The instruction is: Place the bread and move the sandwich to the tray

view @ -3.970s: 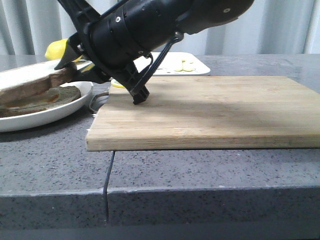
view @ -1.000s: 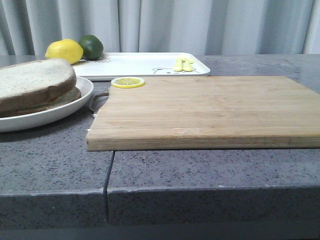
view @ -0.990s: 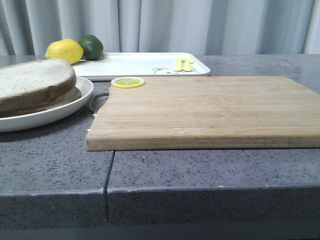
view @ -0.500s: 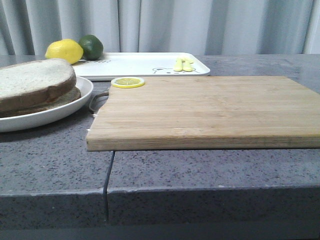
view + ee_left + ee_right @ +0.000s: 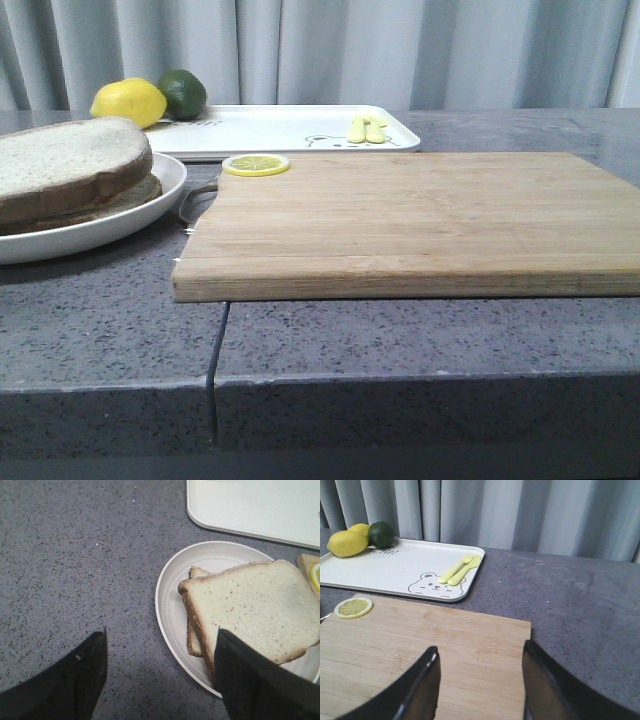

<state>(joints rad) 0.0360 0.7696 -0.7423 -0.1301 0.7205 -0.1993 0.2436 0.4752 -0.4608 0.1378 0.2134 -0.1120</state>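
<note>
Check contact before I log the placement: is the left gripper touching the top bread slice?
No. In the left wrist view the left gripper is open, and one finger overlaps the bread on the plate, but the gripper is well above it.

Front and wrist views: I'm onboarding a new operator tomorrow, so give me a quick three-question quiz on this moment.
1. True or false: the bread already lies on top of the sandwich on its round plate.
2. Multiple choice: where is the lemon slice? A) on the tray; B) on a far corner of the cutting board; C) on the plate.
3. Fill in: the left gripper is ____ and holds nothing.

Key: 1 true. 2 B. 3 open; the right gripper is open too, back from the board.
</note>
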